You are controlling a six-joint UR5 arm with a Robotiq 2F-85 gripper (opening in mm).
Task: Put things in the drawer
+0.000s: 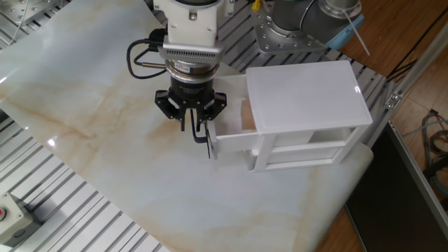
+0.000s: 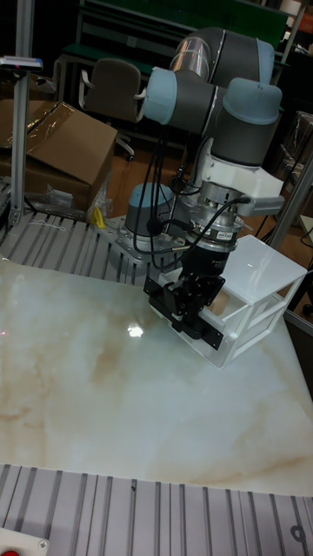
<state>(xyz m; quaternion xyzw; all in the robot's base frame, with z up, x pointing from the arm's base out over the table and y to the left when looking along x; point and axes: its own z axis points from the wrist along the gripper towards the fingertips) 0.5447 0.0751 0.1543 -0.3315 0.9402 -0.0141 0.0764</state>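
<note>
Counter (image 1: 105, 126): pale marble-patterned sheet with tan veining. Bearing a small white two-tier cabinet (image 1: 308, 115) near its right edge.

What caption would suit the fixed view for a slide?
UR5 gripper hovering at the black handle of the open top drawer, with the tan wooden cube already inside the white cabinet.

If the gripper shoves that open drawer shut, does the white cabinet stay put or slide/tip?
Probably slides: the cabinet looks thin-walled, open-framed, likely light, on a glossy marble-look tabletop. Tipping seems less likely, since the drawer sits in the top tier, yet the cabinet looks low and wide. The gripper is at the handle.
</note>
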